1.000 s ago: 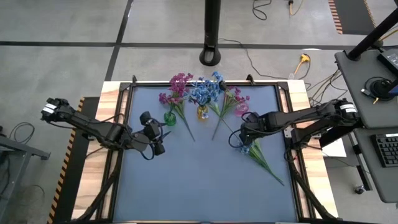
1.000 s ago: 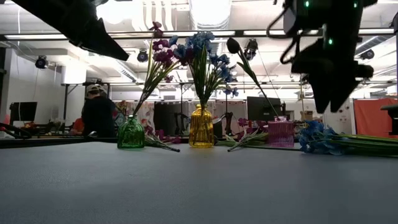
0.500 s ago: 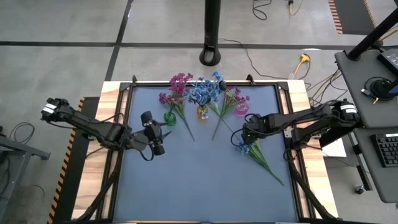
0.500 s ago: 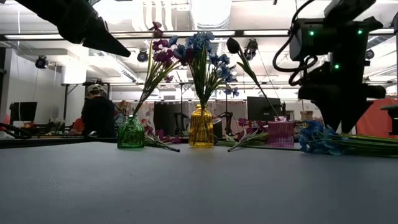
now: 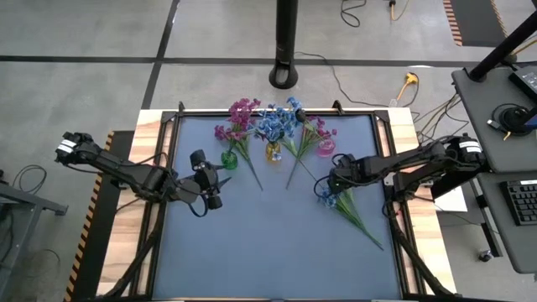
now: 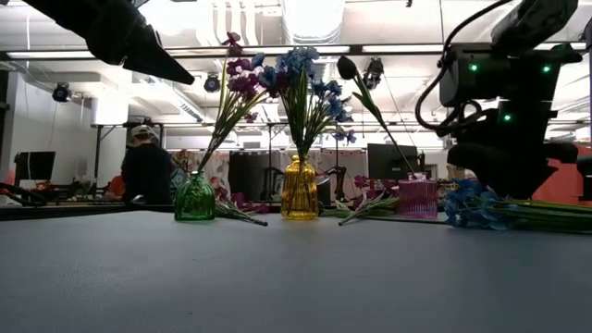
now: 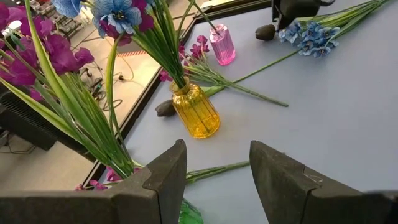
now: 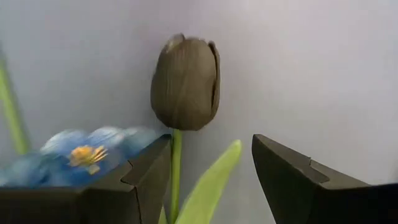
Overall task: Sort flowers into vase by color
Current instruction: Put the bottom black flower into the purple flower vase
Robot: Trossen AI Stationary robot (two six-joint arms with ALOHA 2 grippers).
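A dark purple tulip bud [image 8: 185,81] lies on the blue mat, with a blue sprig [image 5: 332,200] beside it at the mat's right. My right gripper [image 8: 211,186] hangs open just above them, pointing down, with the bud's stem [image 8: 176,163] and a leaf [image 8: 214,177] between its fingers. Magenta flowers stand in the green vase [image 5: 229,158] and blue ones in the yellow vase [image 5: 273,152]. The pink vase [image 5: 325,148] stands to their right. My left gripper [image 7: 217,174] hovers open at the mat's left, near the green vase. My right gripper comes from above with the tulip's stem close beside one finger [image 8: 146,177]. I cannot tell whether that finger touches the stem. The tulip lies flat on the mat.
Loose magenta sprigs [image 7: 202,62] lie on the mat between the yellow and pink vases. Another dark bud [image 7: 165,108] rests beside the yellow vase. A person [image 6: 146,171] is in the room behind the table. The mat's near half is bare.
My right gripper has come down toward the tulip and the blue sprig on the mat, drifting a little toward the table's right edge, its fingers still apart. The flowers have not moved.
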